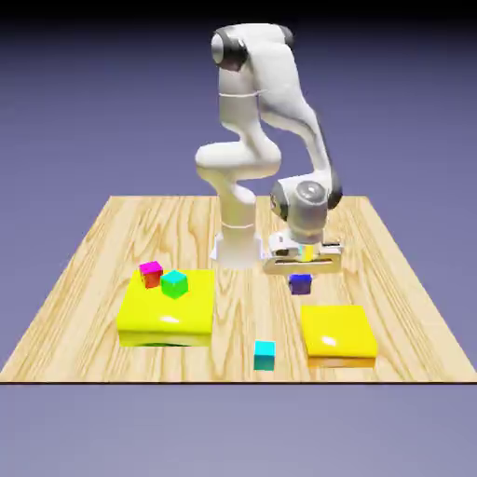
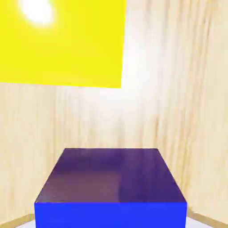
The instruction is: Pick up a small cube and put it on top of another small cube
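You are holding the blue cube in the claw; keep it level while carrying toward the cyan cube at 7 o'clock.

Two yellow slabs lie apart on the wooden table.

On the table, two small cubes sit touching atop the slab at the exterior view's left. Another slab lies right, one cube just behind it, another cube in front between the slabs.
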{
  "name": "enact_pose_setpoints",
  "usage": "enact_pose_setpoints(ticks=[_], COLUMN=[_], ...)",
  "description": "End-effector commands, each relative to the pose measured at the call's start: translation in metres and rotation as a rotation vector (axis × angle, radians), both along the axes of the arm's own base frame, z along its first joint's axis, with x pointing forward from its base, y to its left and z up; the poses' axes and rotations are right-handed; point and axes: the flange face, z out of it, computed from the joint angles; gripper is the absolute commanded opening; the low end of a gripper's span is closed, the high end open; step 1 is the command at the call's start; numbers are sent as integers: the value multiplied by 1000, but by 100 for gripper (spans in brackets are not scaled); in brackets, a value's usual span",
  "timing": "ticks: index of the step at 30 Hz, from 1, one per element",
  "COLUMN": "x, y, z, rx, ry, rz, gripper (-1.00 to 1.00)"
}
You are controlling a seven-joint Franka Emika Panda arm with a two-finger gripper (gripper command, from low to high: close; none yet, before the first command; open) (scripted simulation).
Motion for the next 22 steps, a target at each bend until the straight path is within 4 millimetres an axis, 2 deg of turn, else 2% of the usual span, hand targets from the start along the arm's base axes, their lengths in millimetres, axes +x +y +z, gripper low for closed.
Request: enact_pose_setpoints(ticks=[1, 4, 6, 9, 11, 12, 13, 18, 19, 20, 22], x=[9, 28, 32, 21, 4, -3, -3, -11, -11, -11, -6], y=[-20, -92, -143, -220, -270, -286, -286, -279, -279, -279, -282], z=[9, 36, 55, 84, 103, 109, 109, 40, 40, 40, 67], rx=[-3, -5, -4, 1, 8, 10, 10, 10, 10, 10, 12], ry=[-1, -2, -2, -1, 1, 1, 1, 1, 1, 1, 1], rz=[-47, -206, -313, -475, -585, -619, -619, -619, -619, -619, -618], gripper=[-100, -100, -100, -100, -100, -100, -100, -100, 100, 100, 100])
